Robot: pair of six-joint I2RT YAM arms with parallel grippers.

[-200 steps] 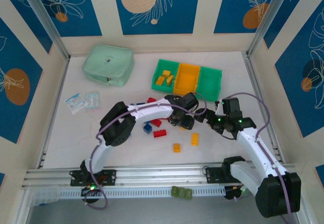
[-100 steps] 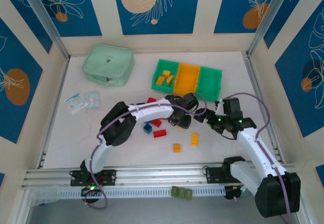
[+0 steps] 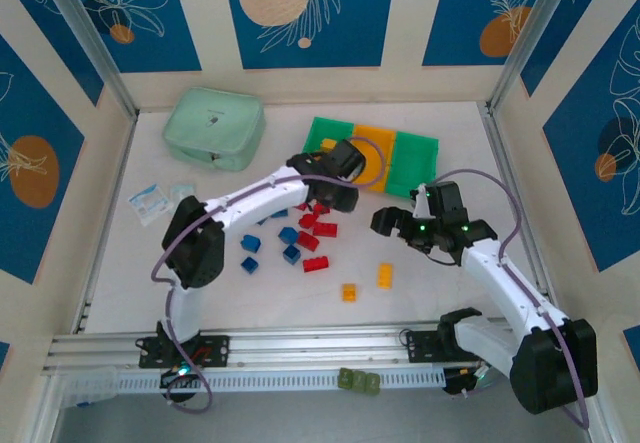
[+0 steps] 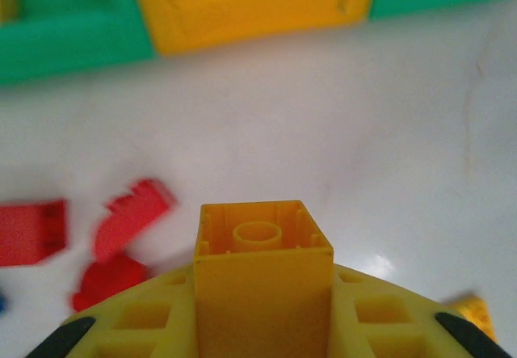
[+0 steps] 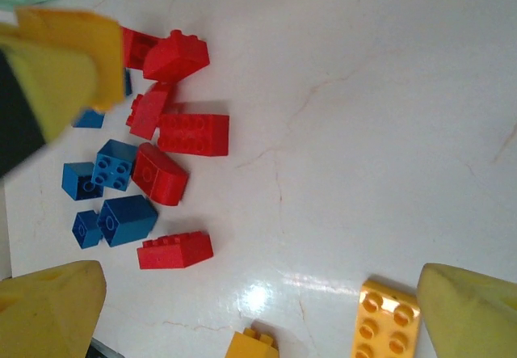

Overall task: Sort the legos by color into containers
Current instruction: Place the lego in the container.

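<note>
Near the containers [image 3: 415,153], left gripper [image 4: 262,297] with jaws clenched on one yellow lego [image 4: 262,249], right gripper [image 5: 258,293] with jaws released over the worktop [image 5: 363,115], red and blue legos [image 5: 153,172] lying loose there

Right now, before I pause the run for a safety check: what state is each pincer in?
Left pincer: closed on a yellow lego.
Right pincer: open, holding nothing.
</note>
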